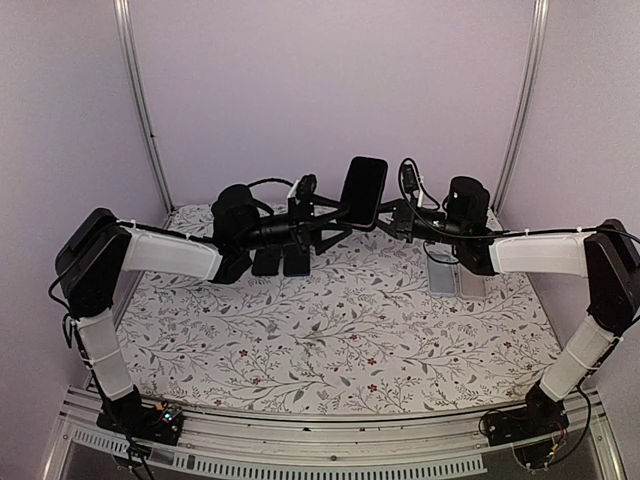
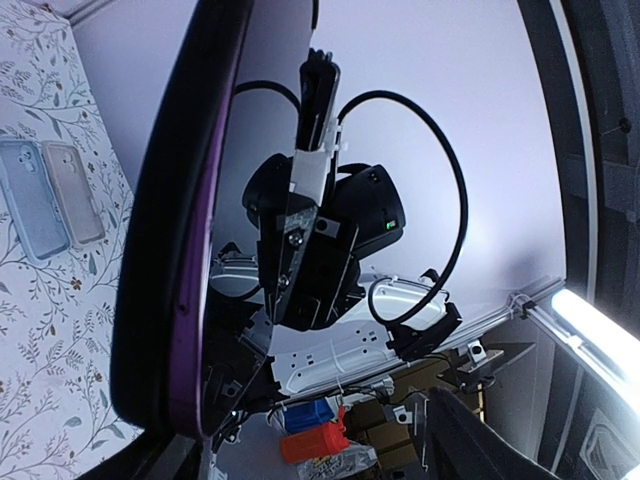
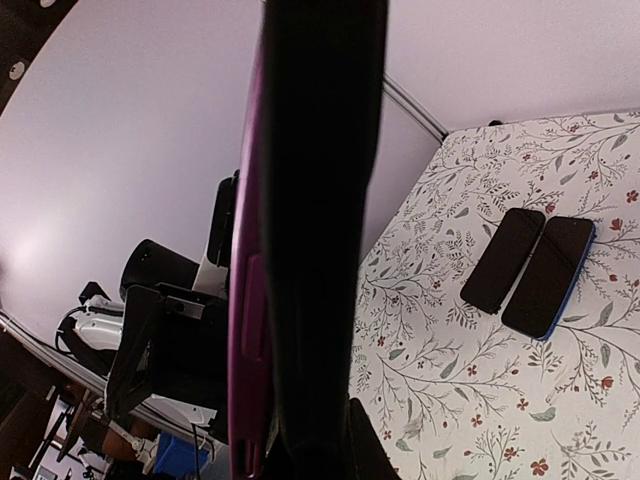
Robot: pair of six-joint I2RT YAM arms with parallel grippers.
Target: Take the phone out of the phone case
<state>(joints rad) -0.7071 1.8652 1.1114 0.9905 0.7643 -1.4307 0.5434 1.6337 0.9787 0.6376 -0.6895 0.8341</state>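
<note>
The phone is held upright in the air above the back of the table, between the two arms. Its purple phone case still wraps the black phone, seen edge-on in the right wrist view. My right gripper is shut on the cased phone's lower end. My left gripper stands open at the phone's lower left. The case's purple edge lies close to one of its fingers, and a wide gap separates it from the other finger.
Two dark phones lie side by side on the floral tablecloth under the left arm; the right wrist view shows one black and one blue-edged. Two clear cases lie under the right arm.
</note>
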